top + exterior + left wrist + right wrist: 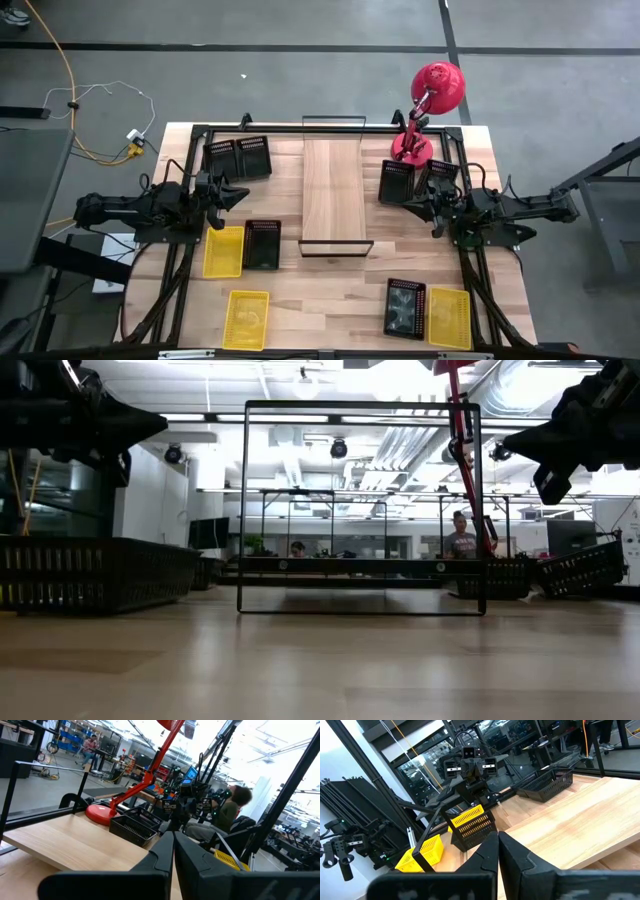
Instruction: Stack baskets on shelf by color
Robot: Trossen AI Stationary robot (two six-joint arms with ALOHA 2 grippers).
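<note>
The shelf (335,185), a long light-wood board with black wire rails at its short ends, lies across the table's middle with nothing on it. Two black baskets (238,157) sit at the far left and two more (418,180) at the far right by the lamp. A yellow basket (224,250) and a black one (262,244) rest side by side left of the shelf. Another yellow basket (247,320) lies near the front edge, and a black (405,307) and yellow (449,317) pair at the front right. My left gripper (240,193) and right gripper (408,205) hover shut beside the shelf, holding nothing.
A red desk lamp (425,110) stands at the table's far right corner, its base (100,812) close to the black baskets. Black frame bars (190,160) run along the table's sides. People sit and stand in the room beyond (235,805).
</note>
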